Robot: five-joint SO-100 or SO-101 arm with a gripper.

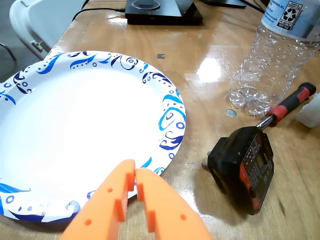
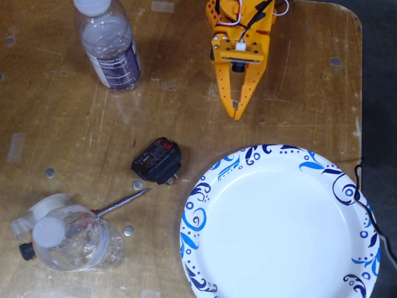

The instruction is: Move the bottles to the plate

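Observation:
The white plate (image 2: 279,230) with blue swirls fills the lower right of the fixed view and the left of the wrist view, plate (image 1: 75,125). My orange gripper (image 2: 237,113) points at the plate's upper rim and stops just short of it; in the wrist view the gripper (image 1: 135,172) is shut with nothing in it. A dark-labelled bottle (image 2: 111,46) stands at the top left. A second clear bottle (image 2: 74,239) stands at the lower left; the wrist view shows this bottle (image 1: 270,60) upright at the top right, with a pale label band.
A black power adapter (image 2: 157,161) lies between the bottles and the plate, also adapter (image 1: 245,167). A screwdriver (image 2: 121,203) with a red-black handle (image 1: 290,102) lies by the clear bottle. A white tape roll (image 2: 46,205) and small metal discs (image 2: 137,184) sit nearby. A black device (image 1: 160,12) is at the table's edge.

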